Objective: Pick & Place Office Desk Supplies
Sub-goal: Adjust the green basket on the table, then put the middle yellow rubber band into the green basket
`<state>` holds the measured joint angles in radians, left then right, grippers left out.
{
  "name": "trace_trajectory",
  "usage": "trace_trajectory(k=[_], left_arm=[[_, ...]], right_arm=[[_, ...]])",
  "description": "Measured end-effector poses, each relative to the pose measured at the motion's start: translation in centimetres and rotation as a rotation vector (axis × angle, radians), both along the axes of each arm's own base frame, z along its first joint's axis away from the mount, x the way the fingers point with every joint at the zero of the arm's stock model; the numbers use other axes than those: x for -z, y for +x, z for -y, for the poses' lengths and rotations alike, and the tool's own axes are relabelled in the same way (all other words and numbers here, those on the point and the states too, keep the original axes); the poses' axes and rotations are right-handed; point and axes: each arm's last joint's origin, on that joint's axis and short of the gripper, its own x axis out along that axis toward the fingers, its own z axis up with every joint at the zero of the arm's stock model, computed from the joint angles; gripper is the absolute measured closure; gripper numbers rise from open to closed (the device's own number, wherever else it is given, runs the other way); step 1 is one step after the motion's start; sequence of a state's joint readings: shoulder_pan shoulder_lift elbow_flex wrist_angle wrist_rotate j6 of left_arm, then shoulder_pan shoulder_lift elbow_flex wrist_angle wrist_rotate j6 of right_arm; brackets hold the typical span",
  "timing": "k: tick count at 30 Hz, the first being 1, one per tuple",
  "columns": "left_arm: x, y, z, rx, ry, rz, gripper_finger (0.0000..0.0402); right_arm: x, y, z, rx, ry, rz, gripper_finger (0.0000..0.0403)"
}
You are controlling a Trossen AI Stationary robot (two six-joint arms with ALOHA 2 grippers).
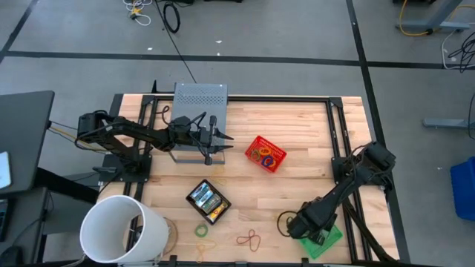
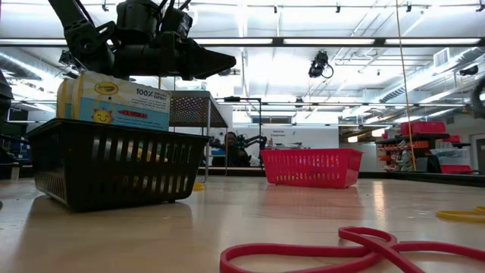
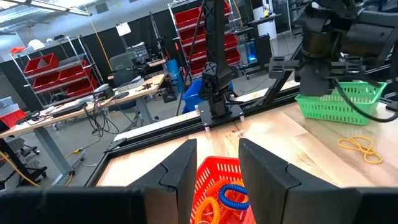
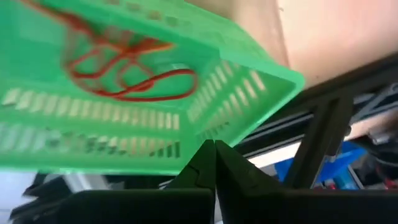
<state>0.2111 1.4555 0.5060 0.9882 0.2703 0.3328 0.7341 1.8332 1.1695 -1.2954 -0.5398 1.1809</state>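
Over the back of the wooden table, beside the grey perforated stand, the left gripper hovers with its fingers partly apart and nothing visible between them, looking out toward the red basket of rubber-band loops. The right gripper sits at the front right corner, pinched shut on the thin wall of the green basket, holding it up at a tilt, which holds red and orange bands. My read is that the left arm is between picks, so the step to do well is choosing a target: the loose bands on the front of the table, a green loop, a yellow one and a red tangle, lie flat and thin, so the fingers would need to come almost to the wood and straddle one strand. The black basket already holds crayon boxes standing upright. A large white bucket stands at the front left corner. Beyond the table, the room shows grey floor with dark tape lines, shelving with red bins, cluttered workbenches and bright ceiling strip lights.
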Motion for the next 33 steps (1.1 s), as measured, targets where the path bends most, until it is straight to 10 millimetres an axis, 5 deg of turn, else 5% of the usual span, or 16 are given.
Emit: trace_trajectory(k=[6,12,17,24,33], left_arm=[[0.0,0.0,0.0,0.000,-0.007,0.000,0.0274],[0.0,0.0,0.1,0.019,-0.009,-0.001,0.0274],[0.0,0.0,0.1,0.019,-0.009,0.000,0.0274],[0.0,0.0,0.1,0.019,-0.010,-0.002,0.0274],[0.0,0.0,0.1,0.019,-0.003,-0.005,0.0274]], right_arm=[[-2.3,2.1,-0.4,-0.035,0.048,0.116,0.0400],[-5.7,5.7,-0.2,-0.135,-0.033,0.450,0.0396],[-6.5,8.5,0.4,-0.225,-0.031,0.704,0.0355],[-3.1,10.3,2.0,-0.269,0.100,0.820,0.0254],[2.3,8.4,3.7,-0.250,0.091,0.775,0.0195]])
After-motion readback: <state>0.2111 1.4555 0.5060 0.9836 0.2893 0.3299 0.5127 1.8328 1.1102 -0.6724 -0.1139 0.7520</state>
